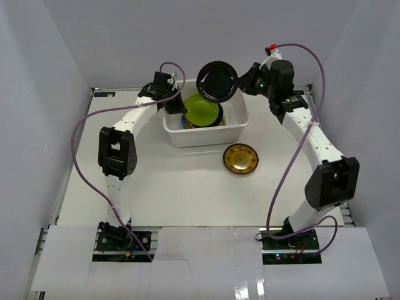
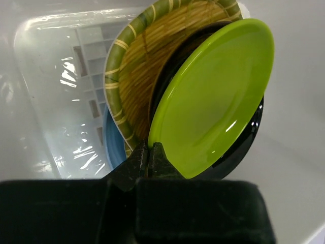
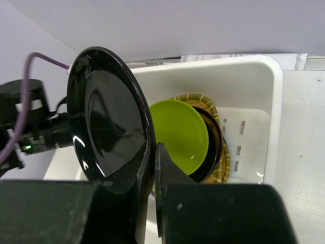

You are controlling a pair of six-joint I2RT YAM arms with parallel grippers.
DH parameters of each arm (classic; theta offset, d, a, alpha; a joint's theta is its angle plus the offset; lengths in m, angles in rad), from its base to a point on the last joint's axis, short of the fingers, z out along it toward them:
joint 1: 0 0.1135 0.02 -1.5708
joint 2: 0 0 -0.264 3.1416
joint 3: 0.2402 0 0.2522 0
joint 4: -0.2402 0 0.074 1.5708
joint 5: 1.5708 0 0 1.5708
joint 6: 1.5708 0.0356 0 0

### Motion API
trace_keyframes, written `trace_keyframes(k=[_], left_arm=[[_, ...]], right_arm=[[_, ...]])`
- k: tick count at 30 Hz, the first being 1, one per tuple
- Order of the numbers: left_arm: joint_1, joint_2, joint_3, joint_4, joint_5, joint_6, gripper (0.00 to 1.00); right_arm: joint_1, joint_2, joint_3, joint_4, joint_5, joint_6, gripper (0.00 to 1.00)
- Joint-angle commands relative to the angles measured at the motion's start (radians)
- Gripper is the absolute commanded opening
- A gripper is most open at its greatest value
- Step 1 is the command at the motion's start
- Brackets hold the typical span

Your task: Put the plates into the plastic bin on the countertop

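The white plastic bin [image 1: 236, 128] stands at the back middle of the countertop [image 1: 175, 187]. In it lean a yellow woven-look plate [image 2: 139, 66], a black plate [image 2: 250, 143], a light blue plate [image 2: 114, 145] and a lime green plate [image 2: 213, 101]. My left gripper [image 2: 150, 151] is shut on the lime green plate's [image 1: 201, 111] lower rim, inside the bin's left side. My right gripper [image 3: 154, 152] is shut on the rim of a glossy black plate [image 3: 109, 117], held upright above the bin's far edge [image 1: 217, 81]. A gold plate with dark brown rings lies flat in front of the bin.
White walls [image 1: 37, 94] close in the countertop on the left, back and right. The left arm's elbow [image 1: 117, 153] hangs over the table's left part, the right arm's elbow [image 1: 331, 181] over the right part. Purple cables [image 1: 78, 144] loop beside both arms.
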Motion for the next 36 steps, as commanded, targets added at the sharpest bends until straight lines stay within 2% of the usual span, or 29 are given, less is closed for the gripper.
trace_keyframes(k=[1,3,6,7,10,15,21,24,28,31,32,35,36], left_arm=[[-0.005,-0.057,0.037,-0.005,0.039,0.029,0.0],[-0.003,-0.057,0.007,-0.007,0.039,0.034,0.0],[-0.005,-0.077,-0.033,-0.004,0.016,0.034,0.33],[-0.005,-0.089,-0.046,0.001,0.008,0.034,0.56],[-0.005,-0.161,-0.082,0.03,-0.021,0.029,0.8],[-0.005,-0.312,-0.161,0.123,-0.081,-0.003,0.82],[-0.005,-0.529,-0.328,0.279,-0.199,-0.041,0.82],[-0.005,-0.569,-0.351,0.299,-0.158,-0.04,0.8],[-0.009,-0.597,-0.381,0.282,-0.004,-0.064,0.77],[-0.05,-0.66,-0.49,0.282,0.011,-0.067,0.75],[-0.089,-0.678,-0.522,0.28,-0.004,-0.067,0.74],[-0.161,-0.74,-0.647,0.283,-0.056,-0.074,0.73],[-0.216,-0.766,-0.703,0.286,-0.074,-0.081,0.73]], right_arm=[[0.041,0.083,0.125,-0.047,0.05,-0.066,0.08],[0.061,0.141,0.156,-0.074,0.07,-0.07,0.08],[0.079,0.193,0.199,-0.114,0.093,-0.079,0.08],[0.082,0.219,0.205,-0.125,0.094,-0.082,0.08],[0.096,0.253,0.208,-0.14,0.107,-0.086,0.08],[0.114,0.295,0.179,-0.134,0.121,-0.09,0.08],[0.134,0.351,0.197,-0.136,0.114,-0.083,0.08],[0.148,0.393,0.252,-0.159,0.117,-0.085,0.08],[0.165,0.451,0.314,-0.196,0.133,-0.094,0.09],[0.171,0.471,0.341,-0.212,0.157,-0.103,0.35],[0.171,0.471,0.346,-0.216,0.159,-0.108,0.51],[0.171,0.444,0.354,-0.216,0.157,-0.123,0.66],[0.171,0.413,0.349,-0.214,0.162,-0.142,0.69]])
